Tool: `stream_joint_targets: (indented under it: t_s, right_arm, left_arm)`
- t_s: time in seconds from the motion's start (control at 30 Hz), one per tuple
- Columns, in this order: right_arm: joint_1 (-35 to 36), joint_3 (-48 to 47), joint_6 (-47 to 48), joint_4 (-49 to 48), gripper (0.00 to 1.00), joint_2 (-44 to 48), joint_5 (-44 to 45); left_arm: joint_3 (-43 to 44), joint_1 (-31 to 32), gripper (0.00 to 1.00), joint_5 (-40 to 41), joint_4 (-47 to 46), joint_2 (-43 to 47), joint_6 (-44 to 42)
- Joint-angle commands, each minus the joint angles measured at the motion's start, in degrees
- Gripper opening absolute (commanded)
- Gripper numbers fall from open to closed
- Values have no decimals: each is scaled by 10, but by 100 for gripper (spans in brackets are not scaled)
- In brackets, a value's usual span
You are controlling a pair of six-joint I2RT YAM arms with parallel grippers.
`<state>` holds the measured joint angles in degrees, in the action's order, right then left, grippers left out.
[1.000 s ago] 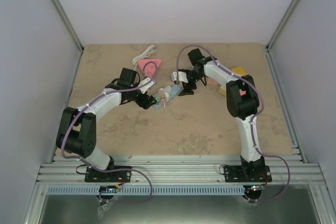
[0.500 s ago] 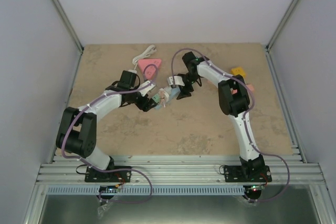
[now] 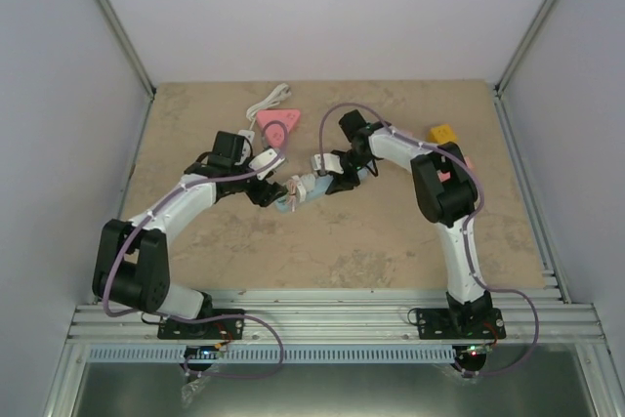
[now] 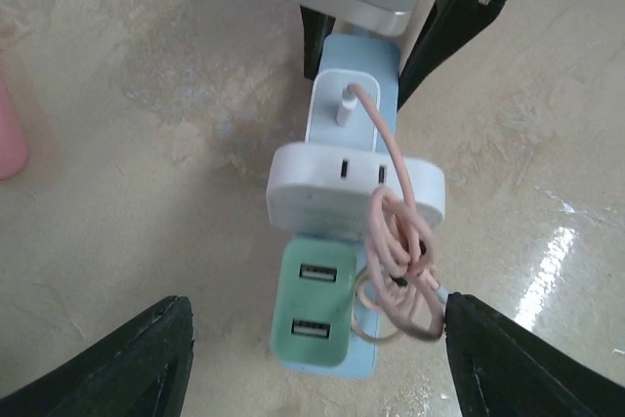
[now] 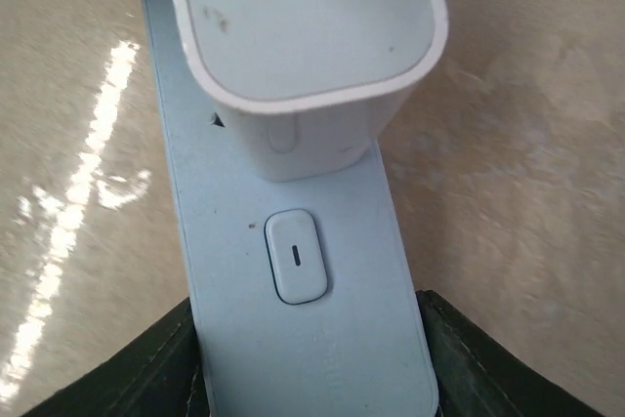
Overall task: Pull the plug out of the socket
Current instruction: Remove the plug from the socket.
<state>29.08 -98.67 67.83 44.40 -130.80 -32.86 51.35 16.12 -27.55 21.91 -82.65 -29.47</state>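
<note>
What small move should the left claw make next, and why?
Probably advance and close on the green plug: the left claw is open, straddling the green end of the power strip; the right claw seems to clamp its switch end.

My two arms: white shells, black joints, purple wiring.
My left arm and right arm are smooth white tubes linked by chunky black motor housings, each rising from a black base. A thin purple cable loops loosely along each arm. My left gripper has matte black, wedge-tipped fingers; my right gripper has the same dark matte finish.
</note>
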Motion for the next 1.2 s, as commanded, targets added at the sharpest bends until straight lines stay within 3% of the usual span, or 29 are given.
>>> stream_joint_targets:
  t_s: [0.0, 0.13, 0.37, 0.53, 1.17]
  right_arm:
    - [19, 53, -51, -47, 40, 37, -11]
    - [19, 70, -57, -61, 38, 45, -18]
    - [18, 67, -54, -58, 37, 36, -13]
    - [18, 63, -52, -54, 37, 30, -12]
    - [18, 59, -50, -52, 37, 29, -10]
  left_arm:
    - [-12, -3, 70, -25, 21, 2, -49]
    - [-18, -5, 63, -10, 19, 3, -66]
    - [-47, -28, 61, -30, 28, 32, -104]
    - [-45, -34, 59, -2, 21, 26, -105]
    - [23, -33, 37, -47, 47, -83, -123]
